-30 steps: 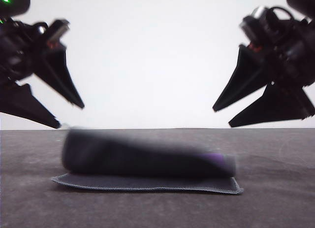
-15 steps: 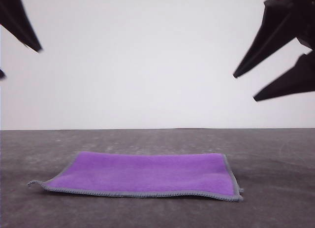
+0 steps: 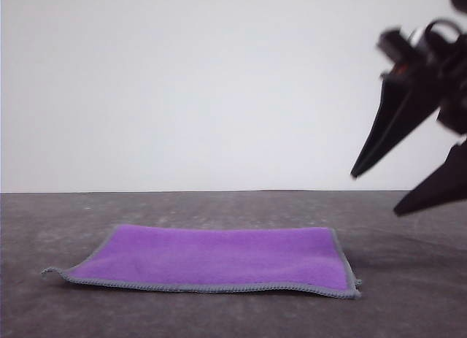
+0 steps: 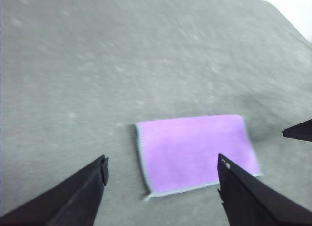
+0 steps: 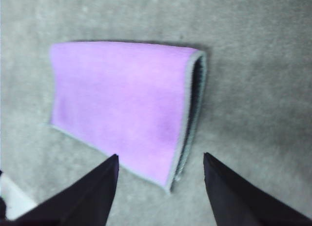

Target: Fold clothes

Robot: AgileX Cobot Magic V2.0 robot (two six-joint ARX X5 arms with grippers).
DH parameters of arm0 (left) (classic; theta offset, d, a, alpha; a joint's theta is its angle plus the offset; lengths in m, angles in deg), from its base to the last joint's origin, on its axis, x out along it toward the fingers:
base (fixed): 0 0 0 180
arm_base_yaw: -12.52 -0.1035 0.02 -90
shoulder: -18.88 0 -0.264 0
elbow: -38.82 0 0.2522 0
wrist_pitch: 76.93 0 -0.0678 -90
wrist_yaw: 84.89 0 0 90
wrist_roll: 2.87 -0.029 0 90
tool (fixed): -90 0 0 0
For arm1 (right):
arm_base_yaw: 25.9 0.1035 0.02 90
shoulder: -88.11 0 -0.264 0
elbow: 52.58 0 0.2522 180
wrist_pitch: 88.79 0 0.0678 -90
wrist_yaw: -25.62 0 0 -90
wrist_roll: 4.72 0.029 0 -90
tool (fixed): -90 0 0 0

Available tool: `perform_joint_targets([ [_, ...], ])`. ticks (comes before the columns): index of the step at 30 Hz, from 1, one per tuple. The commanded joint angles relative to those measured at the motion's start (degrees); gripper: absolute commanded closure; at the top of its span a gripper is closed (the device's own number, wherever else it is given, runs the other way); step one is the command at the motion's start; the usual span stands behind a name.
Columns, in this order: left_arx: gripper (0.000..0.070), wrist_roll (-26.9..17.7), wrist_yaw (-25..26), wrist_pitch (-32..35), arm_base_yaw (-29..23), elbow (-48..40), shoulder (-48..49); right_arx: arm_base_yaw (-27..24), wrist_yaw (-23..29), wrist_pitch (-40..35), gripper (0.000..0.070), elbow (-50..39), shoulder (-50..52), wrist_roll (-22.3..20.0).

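Both tools gape empty: right tool (image 3: 400,192) blurred, left tool (image 4: 162,168) cropped (above folded purple cloth (image 3: 219,258)).

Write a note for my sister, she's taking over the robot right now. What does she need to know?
Left gripper: jaws open, holding nothing, up above the cloth.
Right gripper: jaws open, empty, raised off the table to the cloth's right.
Cloth: lies on the table folded once, purple side up, with a doubled grey-stitched edge showing in the right wrist view.
Done: one fold.
Left: probably another fold, if a smaller bundle is wanted.
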Motion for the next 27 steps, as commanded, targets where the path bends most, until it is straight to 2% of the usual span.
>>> perform_joint_targets([
  [1,0.0265,-1.3,-0.3,-0.1,0.2,-0.7,0.4,0.3,-0.2,-1.9,0.035,0.3,-2.5,-2.1],
  [9,0.0265,-2.2,-1.5,0.2,0.2,-3.5,2.7,0.3,-3.0,-9.6,0.035,0.3,-11.7,-2.3],
  [21,0.0265,-2.6,-1.5,0.1,0.2,-3.5,2.8,1.6,-7.9,-17.6,0.0359,0.3,-21.2,-0.3],
  [23,0.0265,-2.6,-1.5,0.2,0.2,-3.5,2.8,1.9,-7.6,-18.0,0.0407,0.3,-22.2,0.1],
  [27,0.0265,-2.6,-1.5,0.2,0.2,-3.5,2.8,2.3,-7.3,-18.1,0.0588,0.3,-22.6,0.3],
])
